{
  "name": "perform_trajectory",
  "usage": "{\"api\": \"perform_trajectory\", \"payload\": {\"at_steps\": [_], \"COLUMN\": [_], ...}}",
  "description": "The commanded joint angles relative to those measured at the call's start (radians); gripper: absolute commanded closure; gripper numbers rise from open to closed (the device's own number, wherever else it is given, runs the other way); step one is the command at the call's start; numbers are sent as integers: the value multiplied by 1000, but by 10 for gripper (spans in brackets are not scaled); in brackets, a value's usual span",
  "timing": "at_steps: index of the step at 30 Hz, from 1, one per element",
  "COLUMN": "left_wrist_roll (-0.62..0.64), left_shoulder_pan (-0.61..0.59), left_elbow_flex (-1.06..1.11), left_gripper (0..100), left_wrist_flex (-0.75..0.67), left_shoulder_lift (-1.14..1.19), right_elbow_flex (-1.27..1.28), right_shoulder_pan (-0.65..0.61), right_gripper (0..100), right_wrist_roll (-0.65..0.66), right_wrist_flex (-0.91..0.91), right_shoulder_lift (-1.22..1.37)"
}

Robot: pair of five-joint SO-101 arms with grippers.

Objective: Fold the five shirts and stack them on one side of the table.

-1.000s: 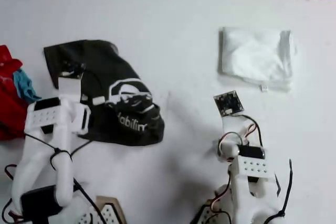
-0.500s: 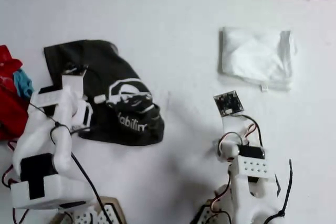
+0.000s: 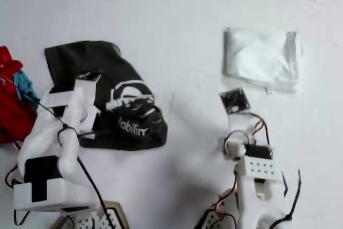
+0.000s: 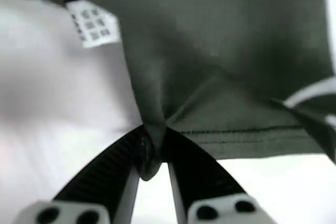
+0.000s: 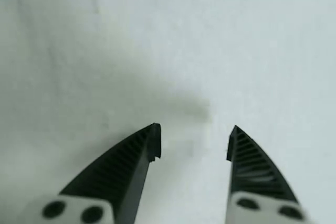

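White plastic arms (image 3: 51, 132) carry black ribbed fingers (image 5: 126, 166) and dark cables (image 3: 87, 178).

Shirt print: white lettering (image 3: 134, 128) on crumpled black cotton shirt (image 3: 75, 60), partly folded under, not fully legible.
Sewn tag: small white fabric label (image 4: 94, 23), print blurred.

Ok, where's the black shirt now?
In the high view the black shirt lies on the left half of the table, beside the red shirt at the left edge, a fold pinched in the left gripper.

High camera looks down over the table (image 3: 182, 25); wrist cameras face it closely.
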Motion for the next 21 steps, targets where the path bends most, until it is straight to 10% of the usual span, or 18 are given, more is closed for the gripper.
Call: {"api": "perform_trajectory", "payload": {"at_steps": [1,21], "left_wrist_roll": [2,-137], "left_shoulder_pan": [-40,-207], "left_elbow_flex": [-48,77], "left_gripper": [973,974], "left_wrist_flex": [78,180], "left_shoulder_lift": [-89,-496], "right_elbow_flex": [-230,-1995], "right_shoulder_pan": [-85,-616], "right_gripper": [790,750], "right_wrist_roll": [-5,-272], "right_wrist_flex": [114,628], "right_shoulder_lift": [-7,1330]}}
